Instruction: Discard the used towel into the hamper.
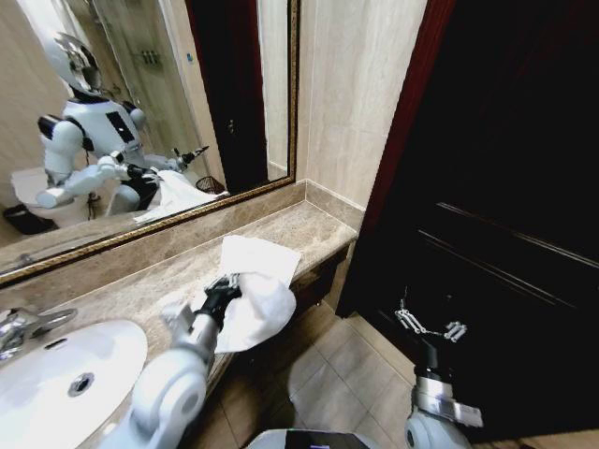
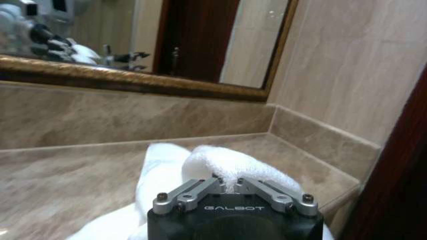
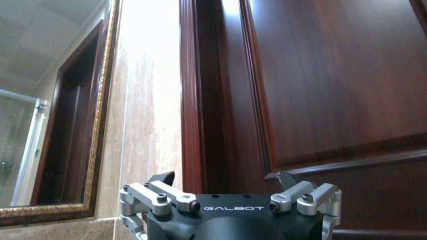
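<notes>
at the far left a white oval ceramic sink (image 1: 56,374) is set into the beige marble counter (image 1: 122,281), with a chrome tap (image 1: 23,327) beside it and a gold-framed wall mirror (image 1: 187,210) above. moving right, the left gripper (image 1: 223,288) reaches over the counter's front edge, and its fingers are pinched together on a raised fold of the white terry towel (image 1: 257,290); in the left wrist view that fold (image 2: 230,167) bulges up just past the closed fingertips. the rest of the cloth lies partly flat on the marble near the corner and partly hangs over the edge below the gripper.

judging by how it drapes and bunches, the towel is soft, limp and light, with nothing fragile about it; it will sag and trail when lifted. a pinch on a gathered ridge near the middle, as here, looks sound, since a corner hold would leave a long tail to drag.

further right, the right gripper (image 1: 429,327) hangs low before the dark reddish wooden door (image 1: 505,187), fingers spread apart and holding nothing. the hamper is not to be seen from here.
</notes>
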